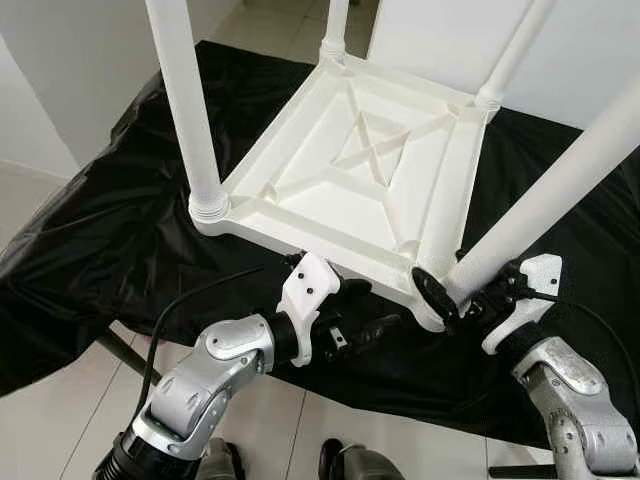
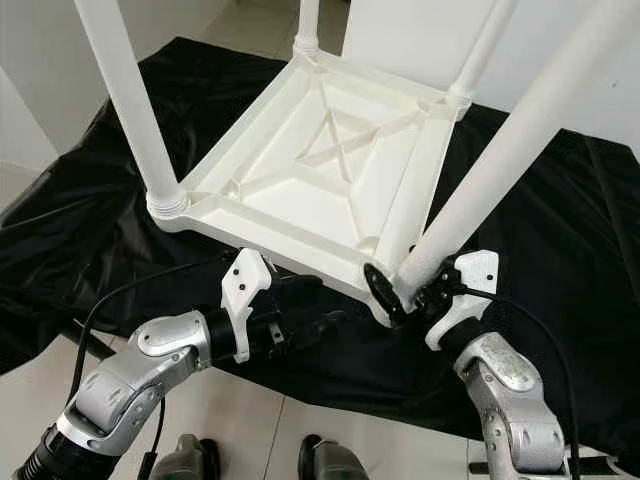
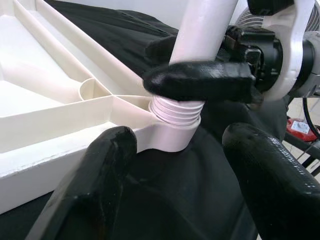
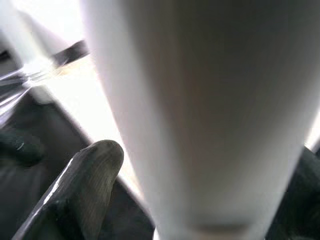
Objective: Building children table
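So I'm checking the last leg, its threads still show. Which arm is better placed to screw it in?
The right. Its gripper already clasps the leg just above the exposed threads. The left gripper hangs open beside the tabletop, holding nothing.

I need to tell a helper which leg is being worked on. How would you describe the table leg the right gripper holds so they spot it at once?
On the black-draped surface lies an upside-down white table top with a white leg at each corner. The one in question is the leg at the near corner on the robot's right. Unlike the others, it has the right gripper clamped around its base, and its screw threads show above the socket.
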Robot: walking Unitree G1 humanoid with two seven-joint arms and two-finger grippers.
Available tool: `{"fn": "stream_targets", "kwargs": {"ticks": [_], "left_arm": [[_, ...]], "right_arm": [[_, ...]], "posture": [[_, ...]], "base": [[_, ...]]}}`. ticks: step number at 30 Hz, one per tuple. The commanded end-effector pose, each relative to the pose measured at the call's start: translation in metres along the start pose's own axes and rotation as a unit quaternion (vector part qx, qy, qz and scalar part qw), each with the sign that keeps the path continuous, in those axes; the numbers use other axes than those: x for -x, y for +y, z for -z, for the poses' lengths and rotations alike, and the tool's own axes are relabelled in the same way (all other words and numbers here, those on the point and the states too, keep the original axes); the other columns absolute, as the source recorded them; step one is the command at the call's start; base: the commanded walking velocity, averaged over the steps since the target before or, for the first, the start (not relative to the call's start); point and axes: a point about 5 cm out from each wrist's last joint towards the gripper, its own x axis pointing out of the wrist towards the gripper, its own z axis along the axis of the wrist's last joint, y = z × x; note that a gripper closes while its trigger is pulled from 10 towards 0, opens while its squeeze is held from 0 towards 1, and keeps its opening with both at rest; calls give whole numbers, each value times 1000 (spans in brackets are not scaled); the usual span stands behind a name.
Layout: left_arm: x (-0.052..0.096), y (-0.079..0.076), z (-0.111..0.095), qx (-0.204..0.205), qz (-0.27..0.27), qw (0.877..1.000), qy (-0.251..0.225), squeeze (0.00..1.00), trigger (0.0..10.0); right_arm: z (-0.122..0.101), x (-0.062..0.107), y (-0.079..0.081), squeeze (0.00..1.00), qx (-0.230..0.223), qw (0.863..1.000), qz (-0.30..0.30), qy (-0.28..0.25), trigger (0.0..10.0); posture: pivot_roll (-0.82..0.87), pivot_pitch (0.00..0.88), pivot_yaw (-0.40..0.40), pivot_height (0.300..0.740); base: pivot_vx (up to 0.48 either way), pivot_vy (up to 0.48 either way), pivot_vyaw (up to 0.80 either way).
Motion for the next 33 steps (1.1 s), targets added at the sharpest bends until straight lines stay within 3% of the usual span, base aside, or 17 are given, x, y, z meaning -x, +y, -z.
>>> {"fn": "stream_targets", "kwargs": {"ticks": [1, 3, 4, 5, 6, 7, 20, 21, 23, 24, 29, 33], "left_arm": [[0, -1, 0, -5, 15, 1000, 2, 0, 10000], [0, -2, -1, -6, 15, 1000, 2, 0, 10000], [0, -2, -1, -4, 14, 1000, 2, 0, 10000], [0, -2, -1, -4, 14, 1000, 2, 0, 10000], [1, -2, -1, -3, 13, 1000, 3, 0, 10000], [1, -2, -1, -2, 11, 1000, 2, 0, 10000], [1, -1, -2, -1, 10, 1000, 1, 0, 10000], [0, -1, -2, -2, 14, 1000, 2, 0, 10000], [0, -1, -2, -2, 15, 1000, 2, 0, 10000], [0, -1, -2, -2, 16, 1000, 2, 0, 10000], [0, -1, -2, -1, 17, 1000, 3, 0, 10000], [0, -1, -2, 0, 15, 1000, 1, 0, 10000]], "right_arm": [[3, -1, -8, 0, 12, 999, -28, 14, 10000], [3, -2, -12, 0, 17, 999, -41, 19, 10000], [4, -3, -15, 0, 24, 998, -48, 24, 8863], [4, -3, -15, 0, 24, 998, -48, 24, 8863], [5, -3, -18, 0, 30, 998, -55, 30, 1176], [7, -3, -21, 0, 30, 997, -61, 33, 0], [12, -1, -21, 0, 8, 997, -73, 30, 0], [12, -3, -18, 0, 0, 998, -58, 27, 6392], [12, -4, -16, 0, -2, 998, -55, 27, 6392], [12, -5, -15, 0, -6, 999, -44, 25, 10000], [10, -8, -10, 0, -11, 1000, -5, 10, 10000], [10, -11, -3, 0, -8, 998, 64, 7, 10000]], "posture": [[44, 137, -82, 740], [47, 138, -81, 740], [49, 140, -82, 740], [49, 140, -82, 740], [54, 142, -80, 740], [55, 144, -80, 740], [48, 154, -73, 740], [45, 158, -72, 740], [45, 158, -72, 740], [38, 165, -71, 740], [36, 172, -76, 740], [34, 176, -86, 740]], "base": [[0, 0, 0], [0, 0, 0], [0, 0, 0], [0, 0, 0], [0, 0, 0], [0, 0, 0], [0, 0, 0], [0, 0, 0], [0, 0, 0], [0, 0, 0], [0, 0, 0], [0, 0, 0]]}}
